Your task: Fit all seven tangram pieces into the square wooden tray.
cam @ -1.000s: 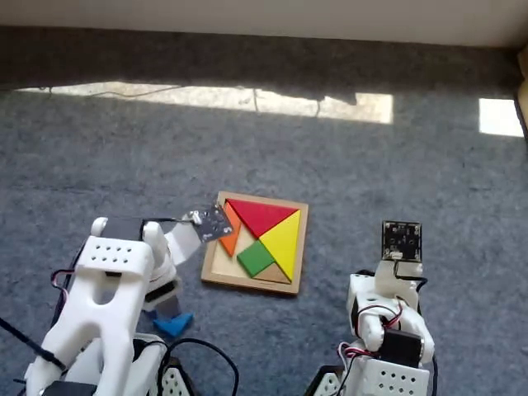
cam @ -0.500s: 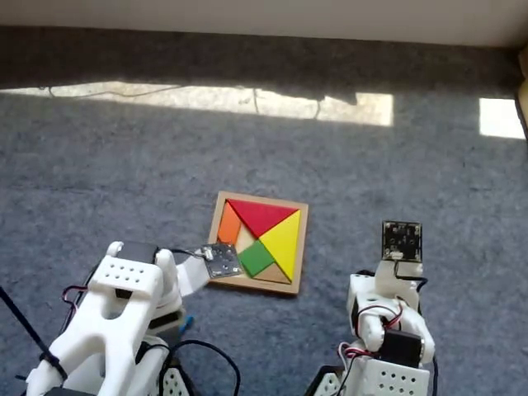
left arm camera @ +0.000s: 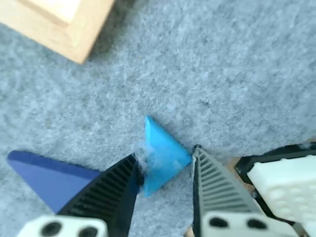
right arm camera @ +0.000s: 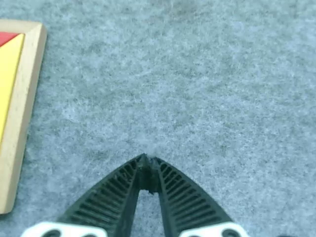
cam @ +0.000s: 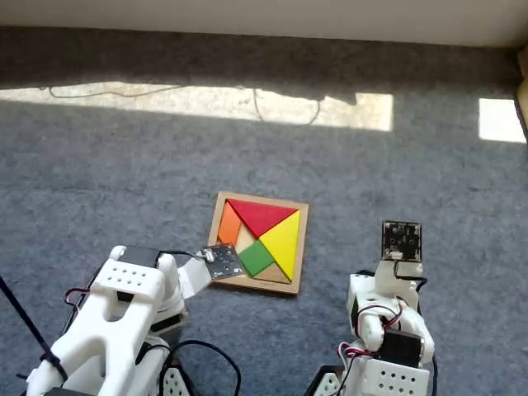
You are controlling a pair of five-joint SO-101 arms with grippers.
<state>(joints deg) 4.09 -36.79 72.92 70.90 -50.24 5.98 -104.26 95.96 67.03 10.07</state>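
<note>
- The light blue triangle (left arm camera: 159,148) lies flat on the grey carpet (left arm camera: 237,74), outside the square wooden tray (cam: 302,247) and near one of its corners. A dark blue triangle (left arm camera: 49,175) lies just beside it.
- The left gripper (left arm camera: 165,154) stands astride the light blue triangle, jaws spread with the tips at its edges. I judge there is no firm pinch yet.
- The right gripper (right arm camera: 148,165) hangs over bare carpet beside the tray, jaws pressed together and empty.
- Risk: one tip meets a corner and the other a slanted edge, so closing may rotate or eject the piece.
- Risk: the carpet pile may snag the ribbed tips.
- Materials: the pieces are thin, flat, sharp-cornered and smooth-painted. The tray is pale wood with a raised rim and seats a red triangle (cam: 262,214), a yellow triangle (cam: 285,239) and a green square (cam: 256,258).
</note>
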